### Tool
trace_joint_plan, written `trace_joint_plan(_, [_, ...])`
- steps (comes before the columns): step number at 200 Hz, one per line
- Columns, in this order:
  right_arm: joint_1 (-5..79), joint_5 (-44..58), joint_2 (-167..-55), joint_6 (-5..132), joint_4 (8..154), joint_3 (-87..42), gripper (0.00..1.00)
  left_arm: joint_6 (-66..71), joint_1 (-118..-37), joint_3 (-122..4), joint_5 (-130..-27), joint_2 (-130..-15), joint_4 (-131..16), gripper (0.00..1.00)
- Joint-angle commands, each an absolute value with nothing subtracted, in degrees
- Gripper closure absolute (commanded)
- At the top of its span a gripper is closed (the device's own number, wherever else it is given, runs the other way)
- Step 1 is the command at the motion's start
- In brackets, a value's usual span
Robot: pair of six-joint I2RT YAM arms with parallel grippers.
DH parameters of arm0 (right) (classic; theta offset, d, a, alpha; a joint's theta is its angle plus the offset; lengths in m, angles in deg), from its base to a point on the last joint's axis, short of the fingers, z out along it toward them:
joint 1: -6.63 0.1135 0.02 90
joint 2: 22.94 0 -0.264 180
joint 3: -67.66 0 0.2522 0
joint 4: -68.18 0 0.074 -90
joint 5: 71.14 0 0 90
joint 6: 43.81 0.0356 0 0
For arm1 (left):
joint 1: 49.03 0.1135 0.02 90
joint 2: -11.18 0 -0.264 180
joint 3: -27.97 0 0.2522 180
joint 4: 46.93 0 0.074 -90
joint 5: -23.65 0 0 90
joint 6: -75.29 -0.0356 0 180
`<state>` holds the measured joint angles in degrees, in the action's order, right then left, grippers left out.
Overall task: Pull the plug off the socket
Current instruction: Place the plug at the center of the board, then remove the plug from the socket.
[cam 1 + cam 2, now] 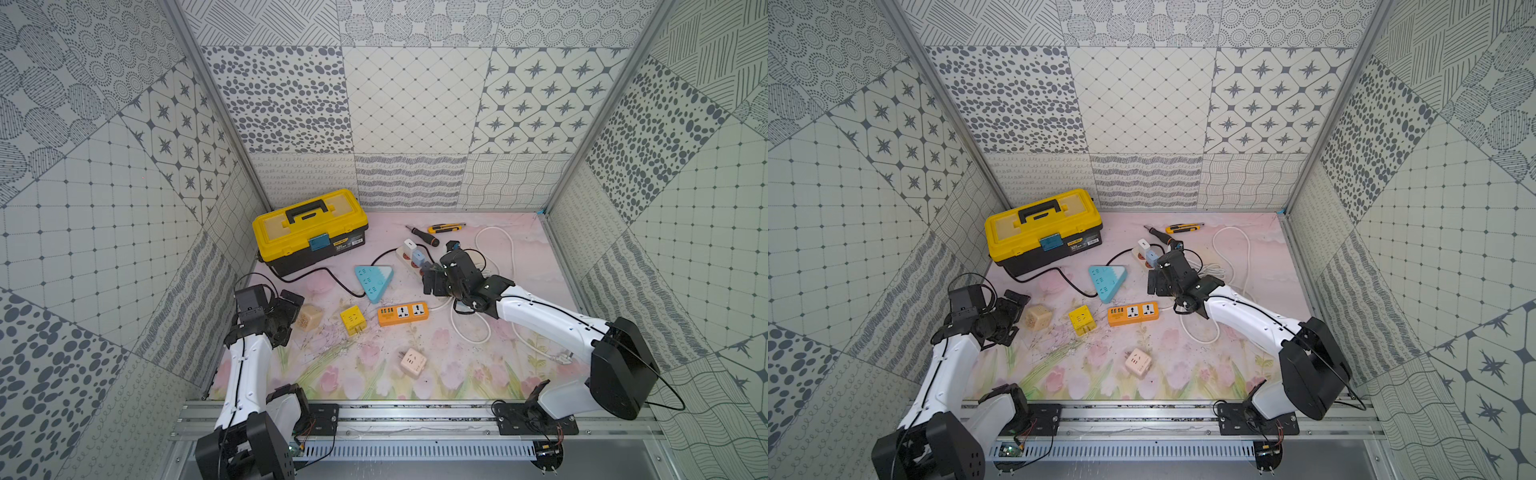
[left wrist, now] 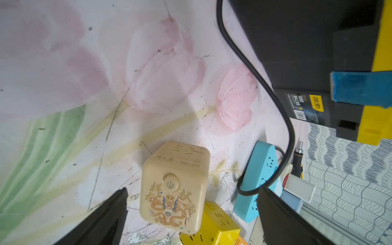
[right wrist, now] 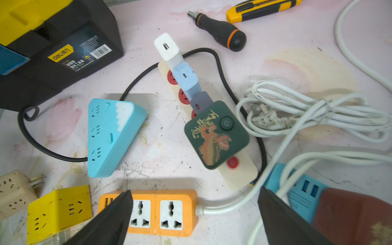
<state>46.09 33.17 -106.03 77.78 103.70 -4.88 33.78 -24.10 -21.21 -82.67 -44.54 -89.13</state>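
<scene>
Judging from how things lay, the work stood at the approach step: no plug was pulled yet. On the desk the yellow toolbox stood at the back, and beside it, toward the middle, lay the cream power strip with four plugs seated in a row. The right gripper hung above this strip, its jaws wide apart and holding nothing. The left gripper, also spread wide and empty, was well apart from the strip, just before a beige cube adapter.

Of the plugs, the dark green adapter was the biggest and the nearest to the right gripper. After it came a grey charger, a light blue charger and a white charger.

I think the next move called for lowering the right gripper over one plug body, closing on its sides and pulling straight along the pins. The strip looked light, so it could rise together with the plug if the left gripper did not press it down.
</scene>
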Motion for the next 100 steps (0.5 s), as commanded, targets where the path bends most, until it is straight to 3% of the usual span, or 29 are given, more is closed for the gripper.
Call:
trace_joint_plan(1, [43.12,34.50,-104.09,73.25,110.31,-5.29,0.00,26.25,-23.91,-24.49,-85.85,-42.68,-91.83,0.00])
trace_joint_plan(26, [39.62,32.10,-104.03,69.21,112.55,-5.59,0.01,23.40,-26.36,-26.35,-95.33,-43.58,-88.98,0.01])
trace_joint_plan(55, [37.06,28.32,-107.69,65.29,114.85,-8.78,0.04,23.45,-35.47,-27.42,-99.81,-46.32,-85.19,0.07])
trace_joint_plan(100, [36.77,21.20,-117.32,60.37,118.72,-18.93,0.14,26.11,-52.50,-25.26,-97.10,-50.73,-72.46,0.25])
